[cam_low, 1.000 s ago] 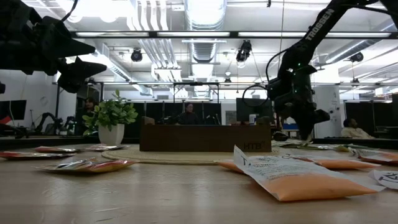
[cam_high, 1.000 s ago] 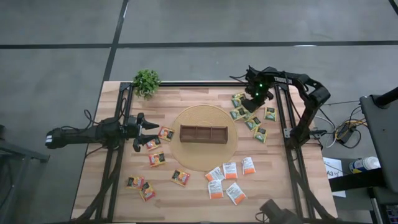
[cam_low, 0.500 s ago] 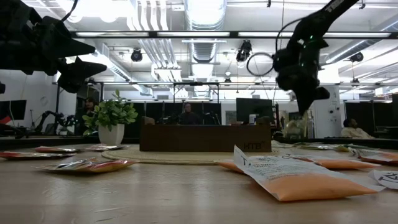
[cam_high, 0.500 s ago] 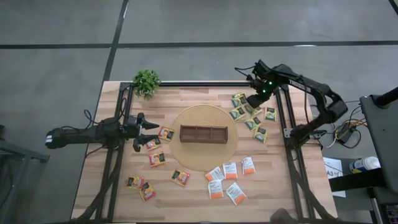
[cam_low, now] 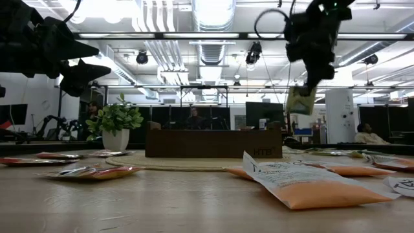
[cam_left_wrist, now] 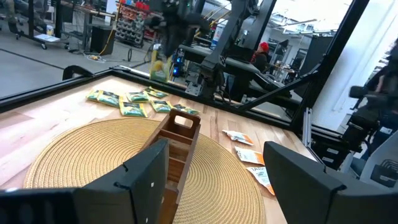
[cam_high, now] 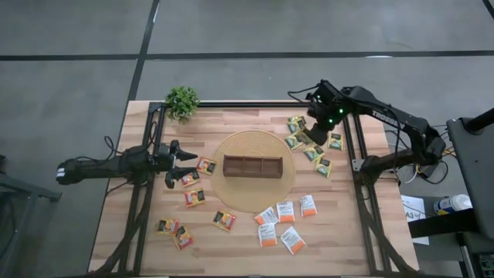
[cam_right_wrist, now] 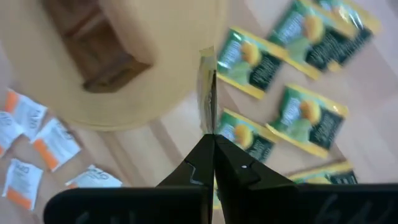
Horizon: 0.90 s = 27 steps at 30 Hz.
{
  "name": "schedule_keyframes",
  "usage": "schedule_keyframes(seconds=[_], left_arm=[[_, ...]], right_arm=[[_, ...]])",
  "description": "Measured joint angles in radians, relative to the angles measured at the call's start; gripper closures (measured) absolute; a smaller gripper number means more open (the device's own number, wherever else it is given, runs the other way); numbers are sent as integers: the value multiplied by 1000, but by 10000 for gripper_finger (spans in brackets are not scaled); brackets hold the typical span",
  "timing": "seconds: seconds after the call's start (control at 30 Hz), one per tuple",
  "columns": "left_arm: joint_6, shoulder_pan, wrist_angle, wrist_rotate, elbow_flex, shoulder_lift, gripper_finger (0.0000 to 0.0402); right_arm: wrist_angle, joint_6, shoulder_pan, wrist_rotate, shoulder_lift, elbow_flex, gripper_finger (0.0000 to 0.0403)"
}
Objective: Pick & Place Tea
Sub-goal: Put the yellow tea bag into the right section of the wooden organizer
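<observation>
My right gripper (cam_low: 305,85) is high over the table's far right, shut on a dark green-yellow tea sachet (cam_low: 301,101) that hangs below it. More green-yellow sachets (cam_high: 307,147) lie flat beneath it. White-orange sachets (cam_high: 282,220) lie near the front edge, and yellow-red-black ones (cam_high: 193,197) at the left. The long brown divided box (cam_high: 252,165) rests on a round woven mat (cam_high: 231,193). My left gripper (cam_high: 185,158) waits open and level at the table's left, with nothing between its fingers (cam_left_wrist: 146,180). My right gripper pinches the sachet's top edge (cam_right_wrist: 210,127) between its two fingers (cam_right_wrist: 233,162). The fingers come from above, slanting down. The sachet hangs upright below them, seen edge-on in the right wrist view, lifted clear of the table.
A small potted plant (cam_high: 182,100) stands at the far left corner. Dark metal frame rails (cam_high: 359,177) run along the table's left and right sides. Bare wood lies between the mat and the far edge.
My right gripper has risen steeply from the green-yellow sachets at the far right, staying shut and rolling at the wrist. The sachet it holds has come up off the table and now hangs clear, well above the other green-yellow sachets.
</observation>
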<state>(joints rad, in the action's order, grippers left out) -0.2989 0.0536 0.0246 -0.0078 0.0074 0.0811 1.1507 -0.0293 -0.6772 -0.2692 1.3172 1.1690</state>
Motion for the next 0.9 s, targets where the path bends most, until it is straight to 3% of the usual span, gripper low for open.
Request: schedule_keyframes(seconds=[0.23,0.47,0.9], left_arm=[[0,0,0,0,0,0,145],[0,0,0,0,0,0,145],[0,0,0,0,0,0,145]], right_arm=[[10,30,149,17,95,188,394],[102,-43,249,86,256,369,394],[95,-113,345,86,391,432,395]])
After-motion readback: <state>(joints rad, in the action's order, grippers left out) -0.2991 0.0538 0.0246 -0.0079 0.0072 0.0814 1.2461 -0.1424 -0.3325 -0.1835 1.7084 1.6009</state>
